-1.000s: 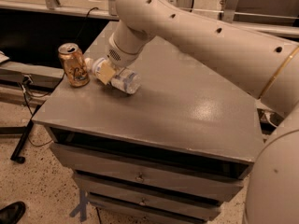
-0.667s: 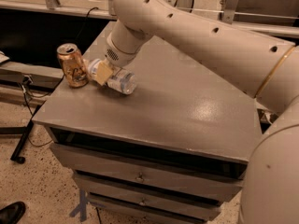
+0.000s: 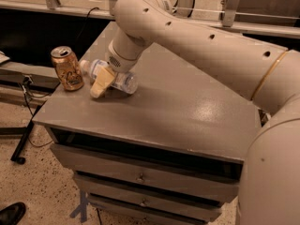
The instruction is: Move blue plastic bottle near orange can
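The gripper (image 3: pixel 105 80) is down at the left end of the worktop (image 3: pixel 183 109), at the tip of a thick cream arm (image 3: pixel 206 43). The arm comes in from the right and bends downward over the back edge.

The blue plastic bottle (image 3: pixel 123 81) lies on its side, low at the worktop's left end, about halfway between the front-left and back-left corners. Its white cap points left and slightly back, and its clear base points right, toward the middle of the worktop.

The fingers (image 3: pixel 100 83) are open across the bottle's middle, over the pale label. The near finger, tan in colour, slants down across the side of the bottle that faces the front edge, with its tip by the worktop surface. The far finger is hidden behind the bottle, and the near finger lies over the bottle, with the bottle's body passing straight behind it. The cap end sticks out on the left of the fingers and the clear base sticks out on the right.

The orange can (image 3: pixel 68 69) stands upright right at the left edge, silver top up. The bottle's cap is just beside the can's upper right side, so the two are close neighbours.

A dark shadow sits on the worktop under the bottle and the near finger. Below the front edge are drawers (image 3: pixel 140 178) with small knobs.
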Available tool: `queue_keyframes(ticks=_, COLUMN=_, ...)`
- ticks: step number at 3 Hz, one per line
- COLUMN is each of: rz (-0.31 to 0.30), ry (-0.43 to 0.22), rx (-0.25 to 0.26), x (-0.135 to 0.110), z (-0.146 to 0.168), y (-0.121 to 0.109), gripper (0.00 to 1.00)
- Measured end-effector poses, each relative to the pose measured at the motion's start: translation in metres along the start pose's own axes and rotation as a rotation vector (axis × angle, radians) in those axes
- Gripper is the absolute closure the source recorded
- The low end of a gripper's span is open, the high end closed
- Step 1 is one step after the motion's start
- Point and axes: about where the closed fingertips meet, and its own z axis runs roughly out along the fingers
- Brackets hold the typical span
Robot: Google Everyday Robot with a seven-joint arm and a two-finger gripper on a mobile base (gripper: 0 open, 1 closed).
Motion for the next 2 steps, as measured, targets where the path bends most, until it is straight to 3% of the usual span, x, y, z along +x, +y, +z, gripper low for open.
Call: queue_keyframes(ticks=2, rz=0.000, ry=-0.002, rx=-0.001, x=0.0007, z=0.0018, y=-0.0094, gripper=0.00)
